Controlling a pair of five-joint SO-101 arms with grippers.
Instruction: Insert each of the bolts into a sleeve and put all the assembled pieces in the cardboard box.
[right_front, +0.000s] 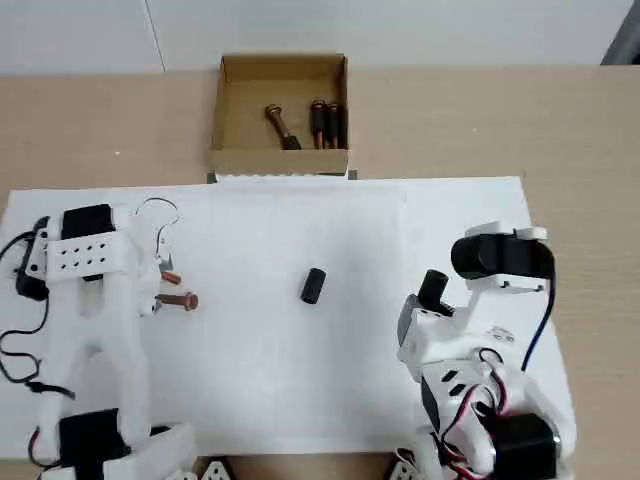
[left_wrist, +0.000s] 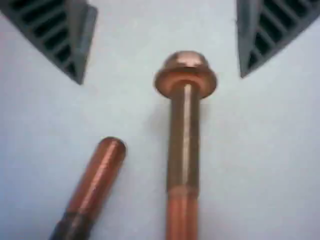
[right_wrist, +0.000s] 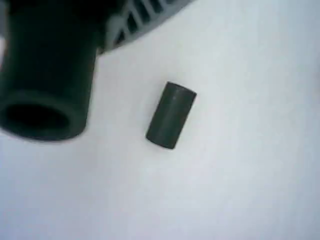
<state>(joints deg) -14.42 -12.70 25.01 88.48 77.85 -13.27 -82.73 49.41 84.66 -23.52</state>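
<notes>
Bolt (left_wrist: 184, 150) lies flat, head toward loose sleeve (right_front: 313, 285).

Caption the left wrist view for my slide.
Open left end effector over a copper bolt, with a second bolt lying beside it.

A white sheet (right_front: 270, 380) lies flat beneath the left gripper (right_front: 160, 285) and the right gripper (right_front: 432, 292), spreading well past both. A tan wooden table (right_front: 100, 120) shows ahead of the grippers and just outside the right one. Farther ahead is a pale wall (right_front: 400, 30), with a dark shape (right_front: 625, 40) at its right end.
</notes>
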